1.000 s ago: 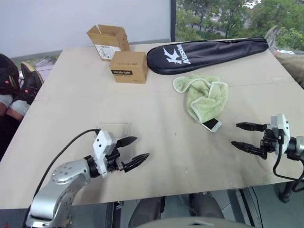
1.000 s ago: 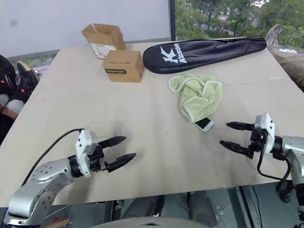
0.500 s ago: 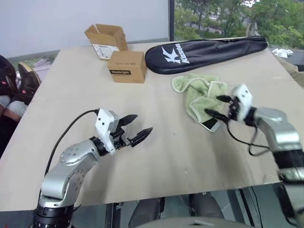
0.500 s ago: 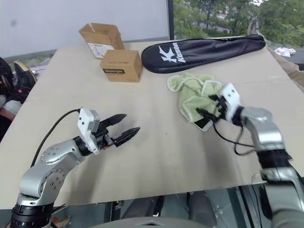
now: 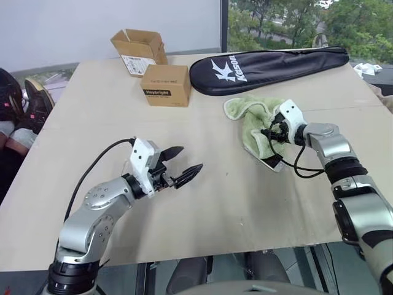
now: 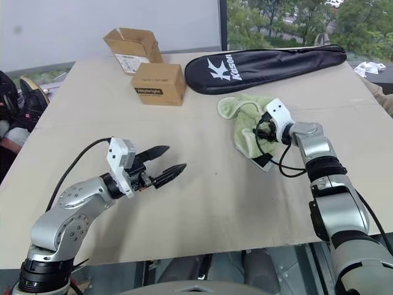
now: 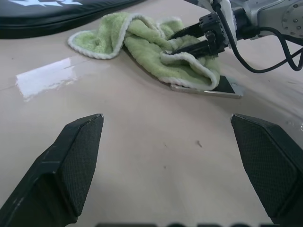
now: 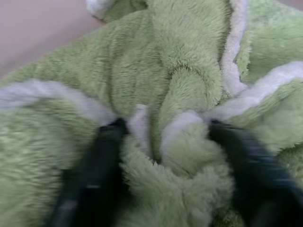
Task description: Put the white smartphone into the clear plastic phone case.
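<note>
A crumpled green terry towel with a white edge (image 5: 261, 126) lies right of centre in the head views and covers most of the white smartphone (image 5: 274, 162), of which one pale corner with a strip of dark screen pokes out at the towel's lower edge; the left wrist view shows the same corner lying flat on the beige tabletop (image 5: 215, 196). The right gripper (image 8: 163, 142) is pushed into the towel, its two black fingers (image 8: 97, 161) sunk in the pile with a fold of cloth bunched between them, partly closed on that fold. The left gripper (image 5: 181, 167) hangs above bare table at centre left, its fingers spread wide and empty, a black cable trailing from its wrist. I cannot make out the clear plastic phone case; the left arm covers the patch of table behind it. At the upper middle lies a long black zipped racket bag with white lettering (image 5: 270, 63). To the upper left stand a closed brown cardboard box with a dark label (image 5: 166, 86) and, behind it, an open brown cardboard box (image 5: 139, 51). At the left edge, cut off, black shoes (image 5: 37, 101) show beside the table.
</note>
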Motion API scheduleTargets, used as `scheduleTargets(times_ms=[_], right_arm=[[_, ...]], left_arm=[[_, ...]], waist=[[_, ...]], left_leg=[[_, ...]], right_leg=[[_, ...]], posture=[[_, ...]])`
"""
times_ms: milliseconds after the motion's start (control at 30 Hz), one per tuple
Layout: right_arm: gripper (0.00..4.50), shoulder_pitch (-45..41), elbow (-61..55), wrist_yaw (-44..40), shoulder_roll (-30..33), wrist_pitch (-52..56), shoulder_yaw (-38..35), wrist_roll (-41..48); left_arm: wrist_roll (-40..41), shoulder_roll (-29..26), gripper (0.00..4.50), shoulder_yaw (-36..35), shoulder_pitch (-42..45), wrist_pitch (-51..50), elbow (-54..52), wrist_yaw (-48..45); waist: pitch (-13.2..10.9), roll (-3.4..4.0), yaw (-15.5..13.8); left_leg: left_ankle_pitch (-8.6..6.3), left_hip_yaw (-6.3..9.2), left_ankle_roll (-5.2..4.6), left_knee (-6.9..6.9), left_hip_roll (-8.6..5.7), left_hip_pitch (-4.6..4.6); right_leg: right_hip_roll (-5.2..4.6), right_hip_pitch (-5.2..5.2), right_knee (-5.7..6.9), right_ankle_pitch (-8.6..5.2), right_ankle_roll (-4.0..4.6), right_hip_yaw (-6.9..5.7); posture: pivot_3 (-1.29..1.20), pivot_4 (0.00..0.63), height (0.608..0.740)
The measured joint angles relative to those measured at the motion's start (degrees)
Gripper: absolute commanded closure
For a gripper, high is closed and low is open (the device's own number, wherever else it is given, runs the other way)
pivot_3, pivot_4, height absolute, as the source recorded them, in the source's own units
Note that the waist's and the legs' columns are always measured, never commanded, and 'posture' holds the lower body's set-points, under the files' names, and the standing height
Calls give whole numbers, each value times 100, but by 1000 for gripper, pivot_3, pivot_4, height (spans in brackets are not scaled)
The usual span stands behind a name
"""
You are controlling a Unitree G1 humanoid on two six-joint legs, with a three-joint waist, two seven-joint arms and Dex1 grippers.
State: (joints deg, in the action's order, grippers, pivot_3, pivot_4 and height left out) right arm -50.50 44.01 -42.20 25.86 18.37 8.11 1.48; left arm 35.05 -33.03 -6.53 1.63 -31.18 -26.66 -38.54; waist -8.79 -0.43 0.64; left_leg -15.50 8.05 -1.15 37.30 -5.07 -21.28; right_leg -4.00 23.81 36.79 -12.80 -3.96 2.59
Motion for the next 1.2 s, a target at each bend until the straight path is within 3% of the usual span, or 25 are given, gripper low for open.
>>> scheduleTargets(times_ms=[67,100,200,467,633,733,833,867,900,1067,1200], right_arm=[[4281,0,18,11,1,-34,-1,-69],[4438,0,24,11,1,-54,-2,-83],[4438,0,103,85,-3,-223,-16,-94],[4438,-536,1320,1488,291,-1047,-682,-153],[4438,-1236,2376,3157,1178,-1541,-1144,-348],[4438,-1295,2638,3622,1455,-1624,-1312,-365],[3296,-1268,2820,3713,1482,-1621,-1375,-363],[3125,-1242,2838,3687,1482,-1628,-1392,-355],[2455,-1228,2850,3646,1482,-1643,-1413,-347],[180,-1228,2849,3409,1472,-1794,-1650,-207],[79,-1235,2847,3284,1428,-2033,-1886,-21]], left_arm=[[0,1,0,0,4,0,0,-2],[-1,3,0,2,11,0,0,-3],[-1,4,0,26,31,1,0,-5],[-4,12,0,35,51,9,0,-13],[-7,68,0,65,159,26,15,-28],[-13,80,0,94,184,29,19,-42],[-22,102,0,151,227,44,26,-50],[-33,119,0,187,247,55,31,-53],[-51,127,0,220,259,63,33,-57],[-117,139,0,250,261,113,65,-108],[-153,145,0,252,261,162,96,-133]], waist=[[0,0,5],[0,0,9],[0,0,11],[-8,7,29],[-15,17,13],[-15,16,44],[-15,16,135],[-15,15,166],[-15,15,187],[-16,15,187],[-16,15,177]], left_leg=[[1,0,1,1,0,3],[1,0,1,1,0,7],[2,0,3,0,0,10],[3,-3,5,-8,-4,0],[6,-7,8,-5,-5,-67],[5,-27,7,-10,5,-67],[5,-49,6,-11,11,-60],[6,-53,6,-10,11,-59],[6,-58,5,-9,11,-56],[5,-77,3,-3,17,-50],[5,-78,3,-1,17,-50]], right_leg=[[1,-3,0,3,1,1],[2,-6,1,3,1,1],[2,-9,1,3,1,0],[1,6,-1,3,1,6],[0,72,0,4,1,7],[-2,77,-3,4,1,26],[-1,79,2,4,0,45],[0,79,3,6,-1,49],[3,79,5,8,-5,57],[30,79,7,19,-14,79],[30,79,6,21,-15,81]], posture=[[0,150,740],[0,150,740],[0,150,740],[0,150,740],[0,150,740],[0,150,740],[0,150,740],[0,150,740],[0,150,740],[0,150,740],[0,150,740]])
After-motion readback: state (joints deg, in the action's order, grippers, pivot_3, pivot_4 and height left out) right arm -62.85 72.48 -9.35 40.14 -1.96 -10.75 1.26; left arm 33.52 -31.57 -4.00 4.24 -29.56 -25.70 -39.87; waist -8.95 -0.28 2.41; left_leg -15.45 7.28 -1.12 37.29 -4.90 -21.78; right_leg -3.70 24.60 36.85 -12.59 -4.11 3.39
